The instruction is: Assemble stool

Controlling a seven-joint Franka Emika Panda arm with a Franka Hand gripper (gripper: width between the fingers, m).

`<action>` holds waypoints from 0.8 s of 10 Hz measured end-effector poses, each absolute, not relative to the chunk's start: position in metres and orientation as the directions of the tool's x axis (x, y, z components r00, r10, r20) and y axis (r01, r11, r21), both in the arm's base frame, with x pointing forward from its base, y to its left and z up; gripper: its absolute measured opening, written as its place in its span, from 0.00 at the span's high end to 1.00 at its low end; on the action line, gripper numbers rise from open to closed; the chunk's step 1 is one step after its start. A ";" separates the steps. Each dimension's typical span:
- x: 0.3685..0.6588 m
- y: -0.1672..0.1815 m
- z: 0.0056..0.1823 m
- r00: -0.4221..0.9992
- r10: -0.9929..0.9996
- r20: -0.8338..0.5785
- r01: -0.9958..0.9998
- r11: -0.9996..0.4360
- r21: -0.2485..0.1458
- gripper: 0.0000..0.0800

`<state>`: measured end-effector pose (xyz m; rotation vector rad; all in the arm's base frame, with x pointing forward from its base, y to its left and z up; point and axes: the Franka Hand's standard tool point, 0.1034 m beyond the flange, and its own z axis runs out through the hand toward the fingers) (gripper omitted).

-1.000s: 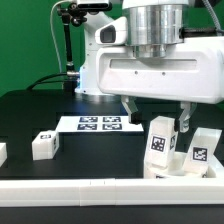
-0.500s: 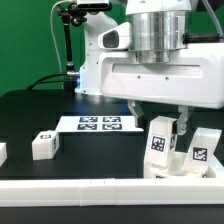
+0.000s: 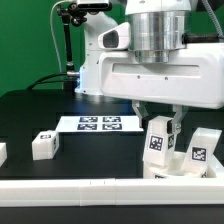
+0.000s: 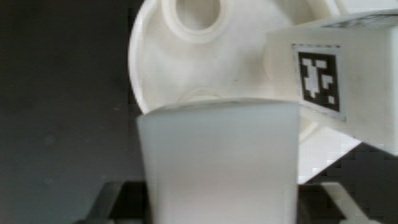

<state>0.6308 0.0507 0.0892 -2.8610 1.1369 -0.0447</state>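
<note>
Closing from its wide spread, the tool [image 3: 160,120] now pinches the upright leg block [image 3: 158,143] directly beneath it, by the seat disc [image 4: 187,70]; a turn to screw it into the seat looks ready. A second leg block [image 3: 200,152] stands just beside the tool, crowding the grip; the marker board [image 3: 100,123] lies well apart.

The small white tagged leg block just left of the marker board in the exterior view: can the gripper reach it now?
Probably yes, from above: nothing stands over that white leg block on the black table. But the gripper has its jaws around another leg block and would have to clear it first.
</note>
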 end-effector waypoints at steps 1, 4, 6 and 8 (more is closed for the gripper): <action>0.631 0.052 0.089 0.659 -0.752 -0.005 -0.750 -0.657 -0.072 0.58; 0.631 0.051 0.088 0.470 -0.882 -0.032 -0.880 -0.466 -0.091 0.57; 0.634 0.051 0.088 0.305 -0.951 -0.054 -0.948 -0.297 -0.117 0.57; 0.634 0.051 0.087 0.150 -0.985 -0.082 -0.983 -0.139 -0.123 0.57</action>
